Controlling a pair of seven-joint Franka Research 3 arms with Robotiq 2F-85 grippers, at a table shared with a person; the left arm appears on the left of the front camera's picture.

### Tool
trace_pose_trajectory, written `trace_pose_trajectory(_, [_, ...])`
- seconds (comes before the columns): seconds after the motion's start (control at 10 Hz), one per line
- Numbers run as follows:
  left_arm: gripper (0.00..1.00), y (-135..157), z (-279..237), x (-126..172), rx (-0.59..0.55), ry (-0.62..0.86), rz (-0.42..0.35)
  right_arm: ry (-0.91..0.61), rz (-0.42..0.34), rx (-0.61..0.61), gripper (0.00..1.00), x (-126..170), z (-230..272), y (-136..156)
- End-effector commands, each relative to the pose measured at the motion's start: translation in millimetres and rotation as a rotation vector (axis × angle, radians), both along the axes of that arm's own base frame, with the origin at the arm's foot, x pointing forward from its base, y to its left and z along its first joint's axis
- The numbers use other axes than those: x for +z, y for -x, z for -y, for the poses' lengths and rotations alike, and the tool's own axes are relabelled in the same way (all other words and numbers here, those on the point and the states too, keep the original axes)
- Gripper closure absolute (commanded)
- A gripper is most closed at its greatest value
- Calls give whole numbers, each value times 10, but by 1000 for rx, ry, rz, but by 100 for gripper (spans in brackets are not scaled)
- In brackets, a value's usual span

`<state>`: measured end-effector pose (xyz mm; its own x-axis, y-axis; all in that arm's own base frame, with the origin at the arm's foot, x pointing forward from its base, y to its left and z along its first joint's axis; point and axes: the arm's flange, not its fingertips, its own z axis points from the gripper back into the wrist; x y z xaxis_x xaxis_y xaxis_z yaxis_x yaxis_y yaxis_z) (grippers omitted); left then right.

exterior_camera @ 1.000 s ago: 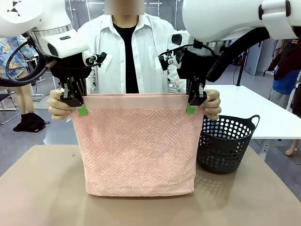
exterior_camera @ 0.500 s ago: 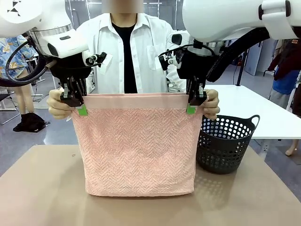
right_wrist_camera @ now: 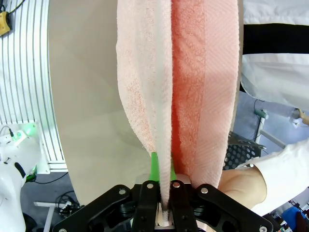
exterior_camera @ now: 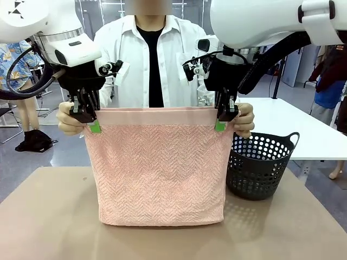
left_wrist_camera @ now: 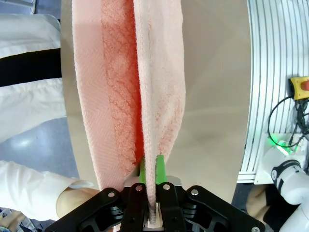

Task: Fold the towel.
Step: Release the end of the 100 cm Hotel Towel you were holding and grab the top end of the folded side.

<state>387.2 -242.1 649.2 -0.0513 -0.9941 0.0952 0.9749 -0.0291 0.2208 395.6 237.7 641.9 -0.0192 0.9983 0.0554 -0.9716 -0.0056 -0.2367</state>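
The salmon-pink towel (exterior_camera: pixel 160 168) hangs doubled over in front of the person, its lower fold resting on the table (exterior_camera: pixel 49 216). My left gripper (exterior_camera: pixel 93 123) is shut on its upper left corner and my right gripper (exterior_camera: pixel 221 122) is shut on its upper right corner. The person's hands (exterior_camera: pixel 68 122) (exterior_camera: pixel 245 120) hold the same corners just outside my fingers. In the left wrist view the towel (left_wrist_camera: pixel 159 87) runs up from between the green pads of the left gripper (left_wrist_camera: pixel 150 169). The right wrist view shows the towel (right_wrist_camera: pixel 145 96) likewise pinched in the right gripper (right_wrist_camera: pixel 163 169).
A dark perforated basket (exterior_camera: pixel 257 165) stands on the table to the right of the towel, close to its right edge. The person stands at the far side, directly behind the towel. A white table lies behind the basket.
The person's body has shifted slightly to the right. The towel, both grippers and the person's hands stay where they were.
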Motion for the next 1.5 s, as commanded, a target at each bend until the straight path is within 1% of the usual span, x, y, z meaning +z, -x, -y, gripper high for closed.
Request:
trace_pose_trajectory(0.0, [56, 2, -8, 21, 0, 15, 17, -19, 16, -17, 63, -3, -1, 0])
trace_pose_trajectory(0.1, [25, -4, -30, 48, 23, 30, 29, 1, 30, -17, 55, 1, 0, 16])
trace_pose_trajectory(0.2, [17, 4, -44, 68, 27, 34, 34, -1, 32, -24, 21, 19, 3, 29])
trace_pose_trajectory(0.3, [0, 20, -49, 93, 23, 40, 45, -9, 36, -28, 14, 42, 18, 36])
trace_pose_trajectory(0.4, [35, 28, -54, 102, 16, 42, 46, -8, 41, -32, 0, 57, 26, 51])
trace_pose_trajectory(0.5, [0, 37, -43, 125, 21, 41, 44, -9, 55, -37, 0, 114, 27, 90])
trace_pose_trajectory(0.6, [0, 67, -15, 188, 25, 43, 53, -14, 85, -39, 0, 209, 17, 136])
trace_pose_trajectory(0.7, [0, 119, 8, 325, 16, 36, 78, -14, 124, -35, 17, 361, 1, 198])
trace_pose_trajectory(0.8, [0, 144, 23, 435, 20, 43, 99, -16, 156, -34, 8, 496, -15, 248])
trace_pose_trajectory(0.9, [2, 166, 64, 564, 22, 48, 137, -15, 177, -27, 0, 599, -22, 280])
trace_pose_trajectory(1.1, [2, 149, 123, 651, 20, 43, 162, -16, 202, -8, 0, 699, -20, 287])
trace_pose_trajectory(1.2, [2, 89, 122, 646, 27, 51, 165, -9, 197, -5, 0, 686, -25, 224])
trace_pose_trajectory(1.4, [2, -12, 97, 571, 29, 50, 145, -8, 180, 6, 0, 618, -35, 80])
